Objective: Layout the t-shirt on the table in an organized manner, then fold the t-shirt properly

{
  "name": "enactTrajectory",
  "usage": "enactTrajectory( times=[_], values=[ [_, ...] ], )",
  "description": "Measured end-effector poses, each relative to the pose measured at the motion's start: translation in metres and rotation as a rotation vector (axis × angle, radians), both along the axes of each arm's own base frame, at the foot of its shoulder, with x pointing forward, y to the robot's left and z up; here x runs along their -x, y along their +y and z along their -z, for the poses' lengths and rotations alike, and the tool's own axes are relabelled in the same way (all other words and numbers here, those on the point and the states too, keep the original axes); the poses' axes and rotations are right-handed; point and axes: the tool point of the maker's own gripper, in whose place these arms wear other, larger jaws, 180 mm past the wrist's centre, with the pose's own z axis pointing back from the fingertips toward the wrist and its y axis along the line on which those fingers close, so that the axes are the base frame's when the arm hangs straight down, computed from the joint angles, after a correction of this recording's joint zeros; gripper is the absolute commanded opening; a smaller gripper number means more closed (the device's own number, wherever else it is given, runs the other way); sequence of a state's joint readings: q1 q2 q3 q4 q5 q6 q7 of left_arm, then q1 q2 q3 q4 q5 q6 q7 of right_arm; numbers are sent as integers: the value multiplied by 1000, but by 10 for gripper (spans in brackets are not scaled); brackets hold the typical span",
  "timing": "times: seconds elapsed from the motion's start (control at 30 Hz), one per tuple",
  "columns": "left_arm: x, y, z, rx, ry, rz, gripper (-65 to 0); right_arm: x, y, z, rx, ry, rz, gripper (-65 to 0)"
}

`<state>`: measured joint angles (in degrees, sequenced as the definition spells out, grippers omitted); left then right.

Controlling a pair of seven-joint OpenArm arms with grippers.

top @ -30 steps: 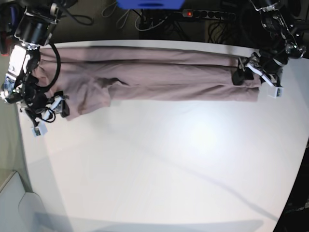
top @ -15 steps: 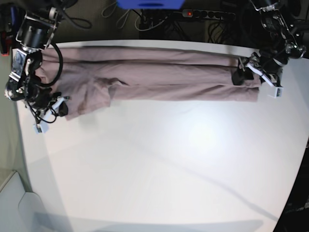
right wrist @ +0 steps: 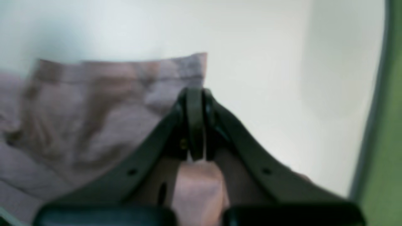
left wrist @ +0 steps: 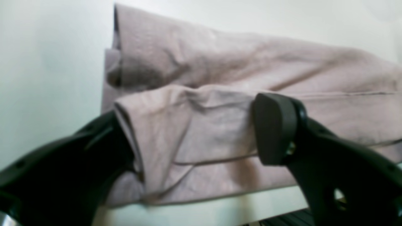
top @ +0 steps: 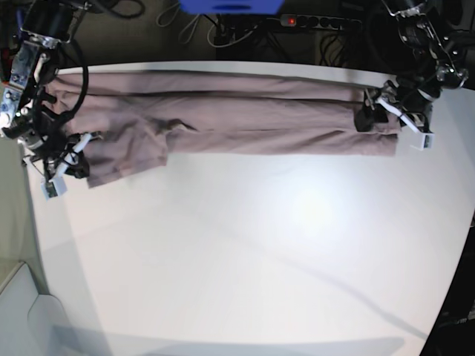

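- The right end effector (right wrist: 194, 125) has just snapped closed on the t-shirt (top: 245, 119), tugging its sleeve corner outward.
- The left end effector (left wrist: 201, 131) stays open, straddling the hem.
- The shirt lies along the surface's (top: 260, 259) far edge, ready for stretching flat.

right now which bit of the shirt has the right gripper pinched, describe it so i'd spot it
On the white table, the mauve t-shirt lies as a long band along the far edge. Follow it to the base view's left end, where a flap hangs nearer than the band. The right gripper is shut on its outer corner, the only part off the band.
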<state>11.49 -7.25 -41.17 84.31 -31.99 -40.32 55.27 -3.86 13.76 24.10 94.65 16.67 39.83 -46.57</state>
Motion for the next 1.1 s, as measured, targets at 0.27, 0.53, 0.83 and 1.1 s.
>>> enactTrajectory(
  times=[0.27, 0.53, 0.83, 1.1],
  values=[
    [0, 1, 0, 1, -1, -6, -152, 61, -34, 3, 50, 70, 136, -650],
    [1, 1, 0, 1, -1, -6, -151, 82, -41, 13, 53, 110, 164, -650],
    [0, 1, 0, 4, -3, -6, -151, 99, -32, 30, 12, 156, 175, -650],
    [1, 2, -1, 0, -1, -5, -151, 111, -33, 60, -67, 188, 214, -650]
  ],
)
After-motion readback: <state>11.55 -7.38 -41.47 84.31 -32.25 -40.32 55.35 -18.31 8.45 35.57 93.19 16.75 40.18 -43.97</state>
